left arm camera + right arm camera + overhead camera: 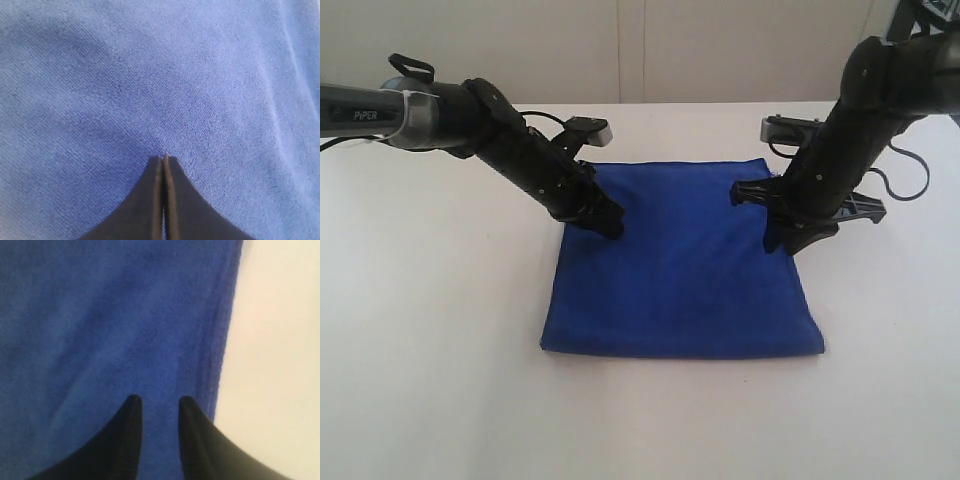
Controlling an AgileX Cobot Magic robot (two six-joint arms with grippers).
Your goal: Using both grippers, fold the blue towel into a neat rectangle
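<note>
Folding progress: the blue towel (680,280) lies flat as a tidy four-sided shape. Its 6 o'clock edge looks thick and doubled, so I judge at least one fold done, though I cannot count the layers.
Towel place: centre of the white table (440,380), edges fairly straight.
Left claw (610,225): fingers pressed together with nothing between them, tips down at the towel's 10 o'clock side.
Right claw (785,243): fingers partly apart, pinching nothing visible, poised over the towel's 3 o'clock edge.
Left to do: possibly another fold, or only smoothing.
</note>
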